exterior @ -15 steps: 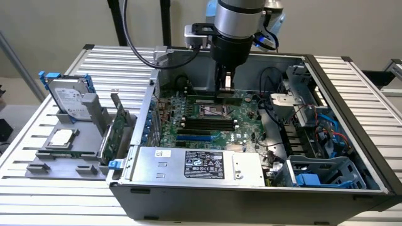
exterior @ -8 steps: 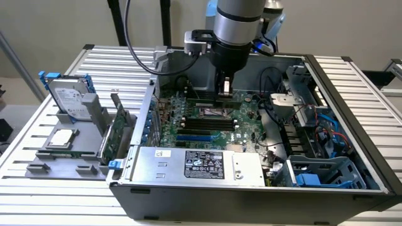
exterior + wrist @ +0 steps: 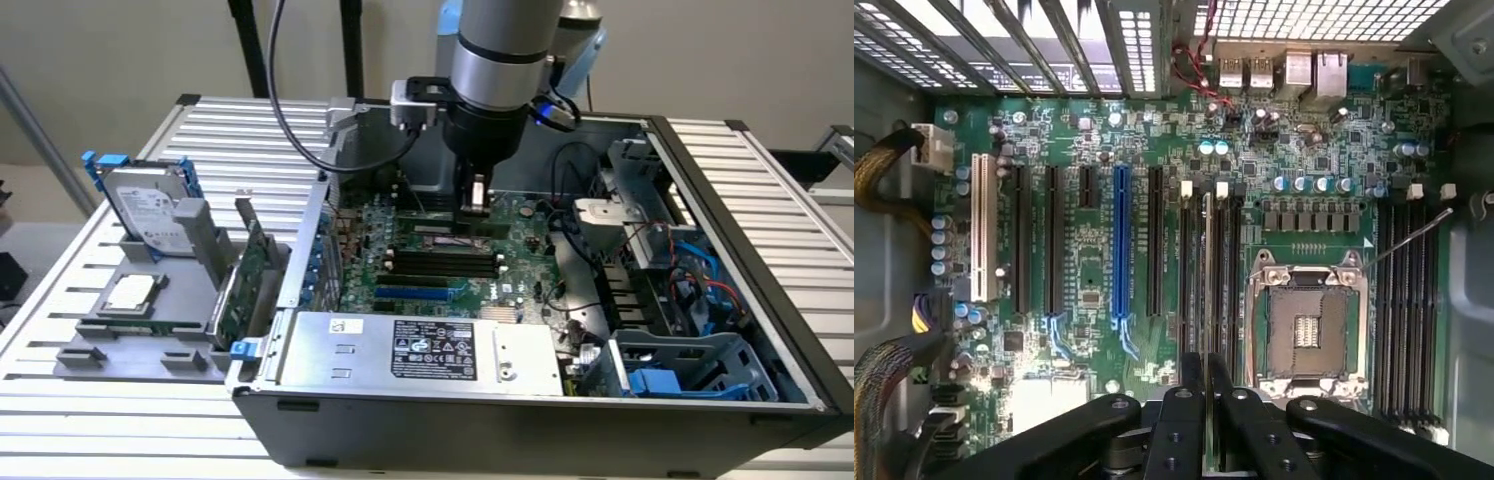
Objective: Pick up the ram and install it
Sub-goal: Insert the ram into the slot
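The ram (image 3: 1207, 290) stands on edge between the gripper (image 3: 1207, 400) fingers, which are clamped on it, and it hangs over the group of black memory slots (image 3: 1211, 260) beside the processor socket (image 3: 1309, 325); I cannot tell whether its lower edge is touching a slot or just above it. From the exterior view the arm (image 3: 501, 50) reaches straight down into the open computer case (image 3: 747, 190), with the gripper (image 3: 473, 195) low over the motherboard (image 3: 441, 270). A second group of black slots (image 3: 1407, 300) runs along the other side of the single socket. On the motherboard I count one white expansion slot (image 3: 980, 228) and one blue one (image 3: 1121, 245) among several black ones. One silver power supply (image 3: 420, 350) sits at the near edge of the case. Outside the case, on the exterior view's left, a gray tray (image 3: 94, 350) holds one hard drive (image 3: 140, 210), one processor chip (image 3: 130, 293) and one green expansion card (image 3: 244, 270) standing upright.
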`<act>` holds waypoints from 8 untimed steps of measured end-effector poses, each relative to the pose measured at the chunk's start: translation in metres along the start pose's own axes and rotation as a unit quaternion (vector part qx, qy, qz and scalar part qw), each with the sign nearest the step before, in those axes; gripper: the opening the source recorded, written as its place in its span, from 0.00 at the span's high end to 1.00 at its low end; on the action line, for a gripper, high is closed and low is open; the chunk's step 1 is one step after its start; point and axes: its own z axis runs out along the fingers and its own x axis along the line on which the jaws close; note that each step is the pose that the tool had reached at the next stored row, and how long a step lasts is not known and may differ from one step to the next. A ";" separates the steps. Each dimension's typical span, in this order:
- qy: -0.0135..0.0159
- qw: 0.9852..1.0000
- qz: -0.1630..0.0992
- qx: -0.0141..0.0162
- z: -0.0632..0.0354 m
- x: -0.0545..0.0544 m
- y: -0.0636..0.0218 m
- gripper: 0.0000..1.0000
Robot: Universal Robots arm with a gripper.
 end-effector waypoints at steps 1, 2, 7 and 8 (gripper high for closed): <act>0.000 1.000 -0.001 0.000 0.0017 0.000 0.0002 1.00; 0.001 1.000 -0.003 0.000 0.0033 0.000 0.0004 1.00; 0.004 1.000 -0.007 0.000 0.0105 0.000 0.0019 1.00; 0.005 1.000 -0.007 0.000 0.0120 0.000 0.0024 1.00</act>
